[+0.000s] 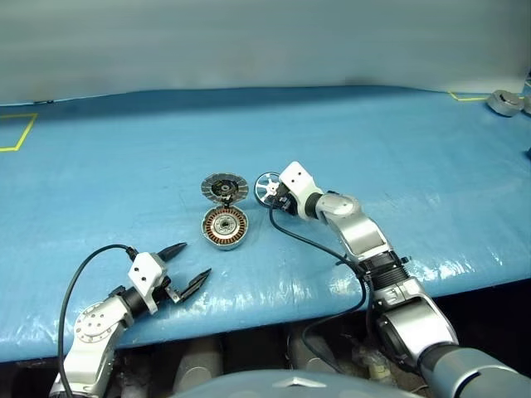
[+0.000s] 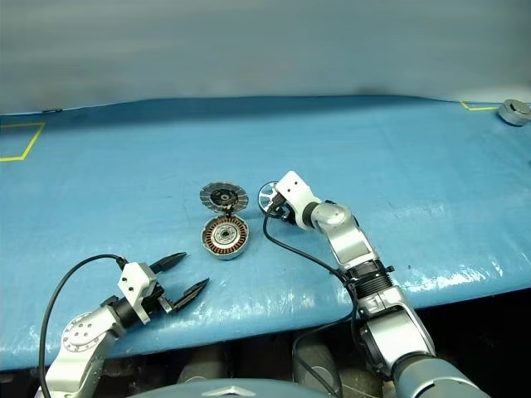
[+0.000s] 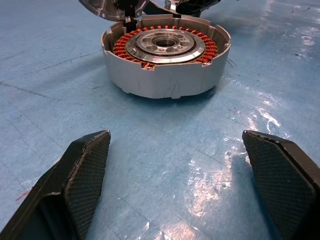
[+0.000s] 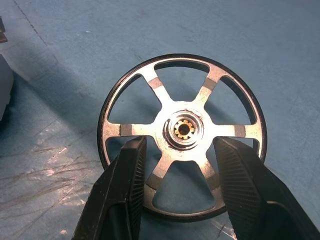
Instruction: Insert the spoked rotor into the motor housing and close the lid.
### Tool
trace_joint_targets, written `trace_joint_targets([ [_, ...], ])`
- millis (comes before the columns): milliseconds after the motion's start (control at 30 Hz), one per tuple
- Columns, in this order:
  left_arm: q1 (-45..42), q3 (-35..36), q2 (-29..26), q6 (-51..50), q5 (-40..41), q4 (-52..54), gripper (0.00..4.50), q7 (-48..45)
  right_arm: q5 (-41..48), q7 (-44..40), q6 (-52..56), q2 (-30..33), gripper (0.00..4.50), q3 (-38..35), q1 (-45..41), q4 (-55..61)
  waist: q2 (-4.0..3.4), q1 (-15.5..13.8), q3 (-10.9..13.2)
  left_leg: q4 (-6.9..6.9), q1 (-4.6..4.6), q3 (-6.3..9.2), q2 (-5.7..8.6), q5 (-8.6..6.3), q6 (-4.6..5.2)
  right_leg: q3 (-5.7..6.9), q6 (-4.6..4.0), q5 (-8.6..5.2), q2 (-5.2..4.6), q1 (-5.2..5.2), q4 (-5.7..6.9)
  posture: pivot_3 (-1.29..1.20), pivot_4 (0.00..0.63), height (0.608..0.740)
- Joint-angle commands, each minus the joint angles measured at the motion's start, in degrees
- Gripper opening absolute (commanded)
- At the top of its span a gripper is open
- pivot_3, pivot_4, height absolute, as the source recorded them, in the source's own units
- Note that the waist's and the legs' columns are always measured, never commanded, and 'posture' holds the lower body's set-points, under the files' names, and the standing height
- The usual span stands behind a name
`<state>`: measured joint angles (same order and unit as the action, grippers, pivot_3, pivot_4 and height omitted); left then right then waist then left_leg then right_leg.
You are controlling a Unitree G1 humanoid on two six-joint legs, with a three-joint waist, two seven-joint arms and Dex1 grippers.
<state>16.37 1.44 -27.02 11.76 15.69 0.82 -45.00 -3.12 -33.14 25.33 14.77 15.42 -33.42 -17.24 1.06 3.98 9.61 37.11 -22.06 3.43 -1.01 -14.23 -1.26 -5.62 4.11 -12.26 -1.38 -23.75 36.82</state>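
Blue sheeted surface [image 1: 348, 141] fills most of the head views, running from the near edge at the bottom up to a grey wall; yellow tape marks in the upper left and upper right corners, and a grey round part [image 1: 505, 102] at the far upper right beside the tape

Motor housing [image 1: 225, 227] sits just left of frame centre, a shallow round grey cup, mouth facing up. Inside: a ring of copper-brown windings around a silver centre with a hole in the middle. Nothing else in the cup

Lid [image 1: 224, 189] directly above the housing in the frame, joined to it at the far rim and swung open; grey disc, fine radial stripes, dark centre, striped face toward the camera

Spoked rotor [image 1: 269, 187] just right of the lid, near frame centre, standing on edge rather than flat. Black outer rim, six bright silver spokes, silver hub with a small brass-coloured toothed centre. In the right wrist view its face looks straight at the camera

Right pincer [image 4: 180, 175] part open at the rotor, not yet gripping it, one black finger on each side of the hub, over the lower spokes

Left pincer [image 1: 183, 267] in the lower left, spread wide, tips aimed toward the housing, well short of it, touching nothing
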Motion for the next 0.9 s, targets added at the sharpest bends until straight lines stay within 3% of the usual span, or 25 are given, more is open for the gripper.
trace_joint_targets([
  [33, 0.2, 0.3, 0.0, 0.9, -0.6, 2.1, 4.50, 0.4, -0.4, -1.0, -0.8, -0.2, 1.85, 0.8, 0.1, -2.9, 0.00, 0.0, 0.0, -0.01, 0.05, -0.01, -0.01, 0.00, 0.00, 0.00, 0.01, -0.01, 0.00, 0.04, 0.00, 0.00, 0.150, 0.740],
  [133, 0.3, 0.3, 0.0, 1.0, -0.7, 2.1, 4.50, 0.5, 0.0, -0.8, -1.1, -0.2, 1.29, 0.0, 0.7, -1.6, 0.03, 0.2, 0.0, 0.00, 0.18, -0.02, -0.04, 0.00, 0.00, 0.00, 0.01, -0.03, 0.03, 0.16, 0.02, 0.00, 0.150, 0.740],
  [267, 0.1, 0.3, 0.0, 0.9, -0.8, 2.0, 4.50, 0.4, 1.0, 0.1, -0.6, 0.3, 0.97, -2.0, 2.8, 3.9, 0.03, 0.4, 0.0, 0.04, 0.24, -0.05, -0.07, 0.00, 0.00, -0.02, -0.02, -0.02, 0.05, 0.20, 0.04, 0.00, 0.150, 0.740],
  [633, -1.3, 0.0, 0.2, 1.0, -1.0, 0.8, 4.50, -0.3, 4.6, 0.3, 5.6, 4.3, 0.97, -6.2, 11.0, 23.1, -0.05, 0.0, 0.0, -0.05, -0.02, -0.03, -0.05, 0.00, 0.00, -0.01, -0.04, -0.03, 0.03, -0.06, 0.00, 0.00, 0.150, 0.740],
  [900, -1.9, -0.3, 0.3, 0.9, -0.9, 0.4, 4.50, -0.5, 3.2, -0.2, 3.3, 5.8, 0.97, -3.9, 9.4, 23.9, -0.05, 0.0, 0.0, -0.02, 0.01, -0.06, -0.07, 0.00, 0.00, -0.02, -0.04, -0.04, 0.04, -0.04, 0.00, 0.00, 0.150, 0.740],
])
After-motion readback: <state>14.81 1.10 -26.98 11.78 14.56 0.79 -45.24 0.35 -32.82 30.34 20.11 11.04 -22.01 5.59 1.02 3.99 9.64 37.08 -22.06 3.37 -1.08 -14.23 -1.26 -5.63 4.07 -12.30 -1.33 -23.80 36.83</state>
